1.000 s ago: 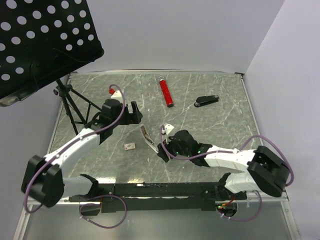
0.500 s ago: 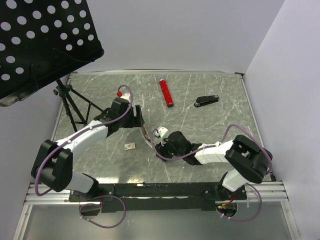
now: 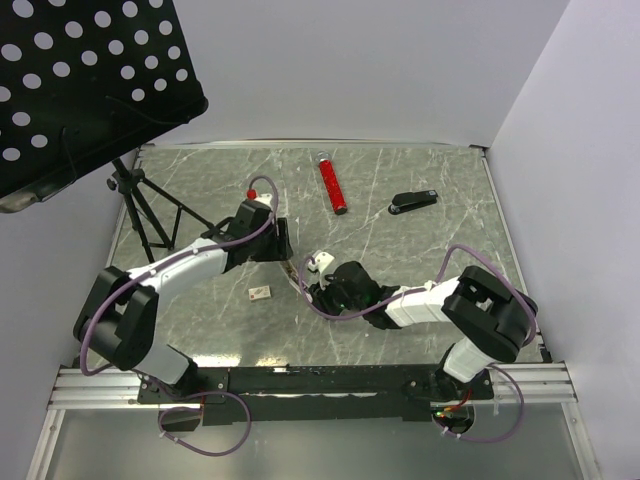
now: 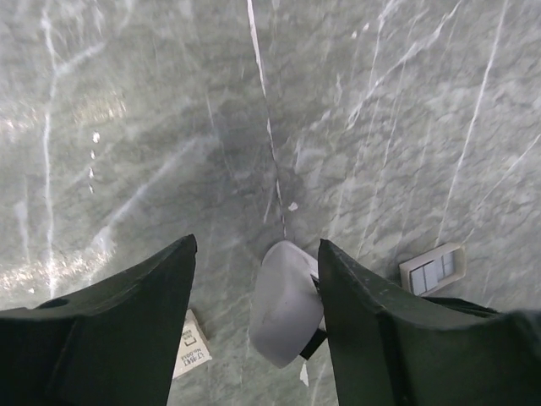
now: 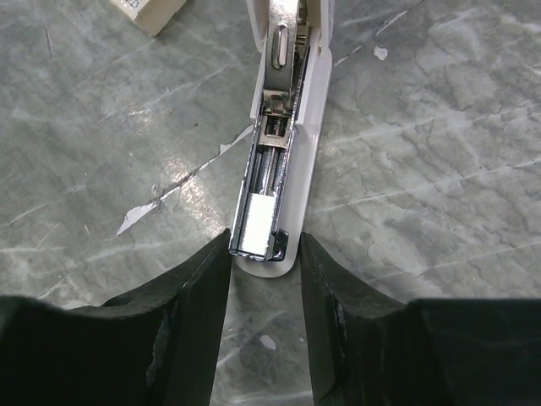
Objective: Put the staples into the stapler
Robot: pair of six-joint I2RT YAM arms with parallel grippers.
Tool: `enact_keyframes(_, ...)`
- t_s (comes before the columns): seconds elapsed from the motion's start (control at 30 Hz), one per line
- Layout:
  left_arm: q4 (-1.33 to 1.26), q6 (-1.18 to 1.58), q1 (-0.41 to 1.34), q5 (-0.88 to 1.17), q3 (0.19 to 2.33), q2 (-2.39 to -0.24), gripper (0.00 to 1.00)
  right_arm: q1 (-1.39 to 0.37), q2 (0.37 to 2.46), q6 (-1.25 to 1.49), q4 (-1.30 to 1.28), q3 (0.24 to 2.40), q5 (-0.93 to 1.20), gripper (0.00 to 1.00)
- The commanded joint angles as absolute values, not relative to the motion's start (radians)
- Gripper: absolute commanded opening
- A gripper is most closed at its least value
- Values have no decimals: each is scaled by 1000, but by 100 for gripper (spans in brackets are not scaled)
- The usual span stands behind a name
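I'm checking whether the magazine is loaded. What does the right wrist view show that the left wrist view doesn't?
Only the right wrist view: the stapler lies open with its channel exposed and staples sitting at the near end. The right gripper presses on both sides of that end.
Only the left wrist view: the stapler's rounded white end, seen from outside, lies between the fingers of the open left gripper.
Both views: the stapler, the marble table, and probably the beige box.
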State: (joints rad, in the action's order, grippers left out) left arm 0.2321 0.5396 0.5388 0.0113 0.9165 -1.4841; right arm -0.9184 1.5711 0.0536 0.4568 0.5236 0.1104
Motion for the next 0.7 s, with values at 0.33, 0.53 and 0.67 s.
enact_keyframes(0.33,333,609,629,3,962,-1480,28,-923,1617,78,497,557,92,35)
enact_keyframes(0.53,406,750,724,-60,997,-1506,30,-922,1615,124,544,551,110,29)
enact_keyframes(0.67,442,837,799,-104,1031,-1539,33,-920,1623,146,574,548,118,28)
